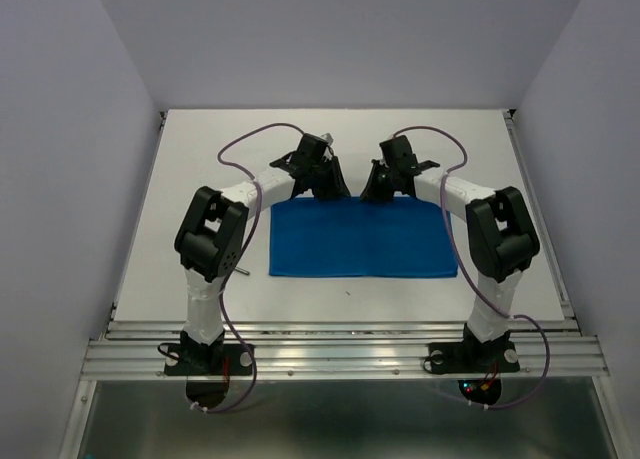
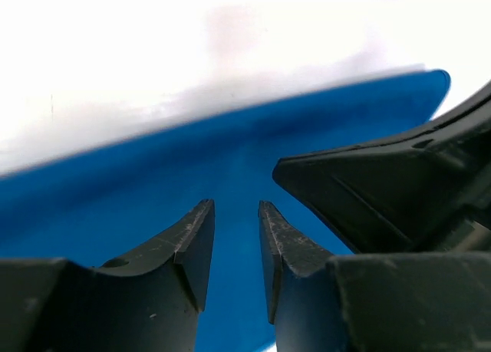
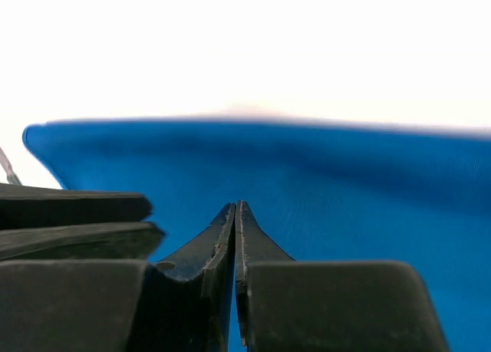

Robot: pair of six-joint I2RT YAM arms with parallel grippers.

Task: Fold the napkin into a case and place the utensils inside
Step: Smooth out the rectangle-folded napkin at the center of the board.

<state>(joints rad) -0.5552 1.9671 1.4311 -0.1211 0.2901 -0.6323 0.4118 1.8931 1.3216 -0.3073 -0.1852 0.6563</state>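
The napkin [image 1: 362, 241] lies as a flat bright blue rectangle mid-table; no case is in view. Both grippers stand side by side at its far edge. My left gripper [image 1: 328, 189] [image 2: 235, 205] hovers low over the cloth [image 2: 153, 183], jaws apart, nothing between them. Hovering above the cloth [image 3: 345, 191], my right gripper [image 1: 378, 191] [image 3: 236, 203] is shut, jaws together. One slim grey utensil [image 1: 243, 272] [image 3: 7, 166] pokes out beside the left arm, left of the napkin's near corner; the rest of it is hidden.
The white table [image 1: 200, 179] runs between pale side walls. A metal rail [image 1: 340, 351] with both arm bases crosses the near edge. Purple cables [image 1: 245, 144] loop off each forearm. Each wrist view shows the other gripper's black body [image 2: 383, 191] [image 3: 73, 218] close alongside.
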